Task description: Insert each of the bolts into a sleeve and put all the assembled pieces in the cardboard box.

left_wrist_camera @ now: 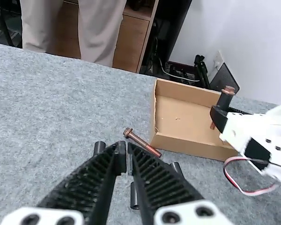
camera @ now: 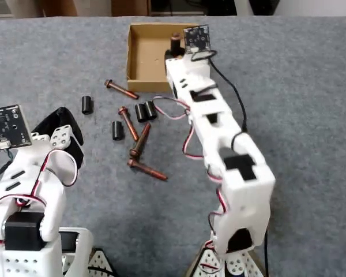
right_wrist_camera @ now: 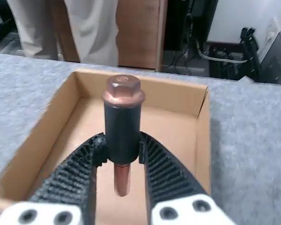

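Observation:
My right gripper (right_wrist_camera: 122, 144) is shut on a black sleeve with a copper bolt through it (right_wrist_camera: 123, 123), held upright over the cardboard box (right_wrist_camera: 187, 101). In the high view this gripper (camera: 175, 51) hangs at the box's (camera: 137, 57) right side. On the grey mat lie several loose bolts (camera: 121, 89) (camera: 128, 123) (camera: 140, 140) (camera: 147, 168) and several black sleeves (camera: 87, 104) (camera: 117, 130) (camera: 145, 111). My left gripper (left_wrist_camera: 126, 161) is shut on nothing, at the mat's left (camera: 63, 117), short of a bolt (left_wrist_camera: 141, 143) and a sleeve (left_wrist_camera: 99, 147).
The box floor (left_wrist_camera: 187, 117) is bare where it shows. The right arm's white body (camera: 219, 133) stretches across the mat's right half, with wires looping beside the loose parts. A person's legs stand beyond the table's far edge.

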{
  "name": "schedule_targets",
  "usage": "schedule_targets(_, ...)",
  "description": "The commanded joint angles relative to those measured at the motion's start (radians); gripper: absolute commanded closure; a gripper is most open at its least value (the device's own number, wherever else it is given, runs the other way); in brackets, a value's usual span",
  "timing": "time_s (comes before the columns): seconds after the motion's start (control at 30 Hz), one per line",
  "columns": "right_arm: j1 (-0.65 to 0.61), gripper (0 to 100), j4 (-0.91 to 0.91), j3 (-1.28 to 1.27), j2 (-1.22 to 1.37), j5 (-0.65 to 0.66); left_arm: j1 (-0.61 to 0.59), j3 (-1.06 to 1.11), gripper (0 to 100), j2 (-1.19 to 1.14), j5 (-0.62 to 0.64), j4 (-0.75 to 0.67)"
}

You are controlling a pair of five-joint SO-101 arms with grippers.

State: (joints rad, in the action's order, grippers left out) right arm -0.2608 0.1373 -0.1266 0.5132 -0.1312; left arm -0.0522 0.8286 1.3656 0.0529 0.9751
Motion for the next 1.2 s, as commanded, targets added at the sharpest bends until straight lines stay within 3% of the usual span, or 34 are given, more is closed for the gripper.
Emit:
schedule_targets(0.0, 0.021, 99.3, 0.028, 0.245, 0.114, 0.075, -0.003, -0.009, 98, 0.008, 0.006, -0.005)
schedule_targets(0.13, 0.025, 99.2, 0.000, 0.472, 0.272, 0.103, -0.003, -0.003, 98, 0.007, 0.006, -0.003)
schedule_targets(0.43, 0.025, 99.1, -0.293, 1.176, 0.705, 0.104, -0.003, -0.002, 98, -0.001, 0.006, -0.005)
schedule_targets(0.67, 0.019, 78.3, -0.512, 1.659, 1.027, 0.101, -0.003, 0.000, 98, -0.001, 0.009, -0.005)
schedule_targets(1.17, 0.033, 77.6, -0.628, 1.799, 1.093, 0.100, -0.005, 0.068, 98, -0.001, 0.011, 0.005)
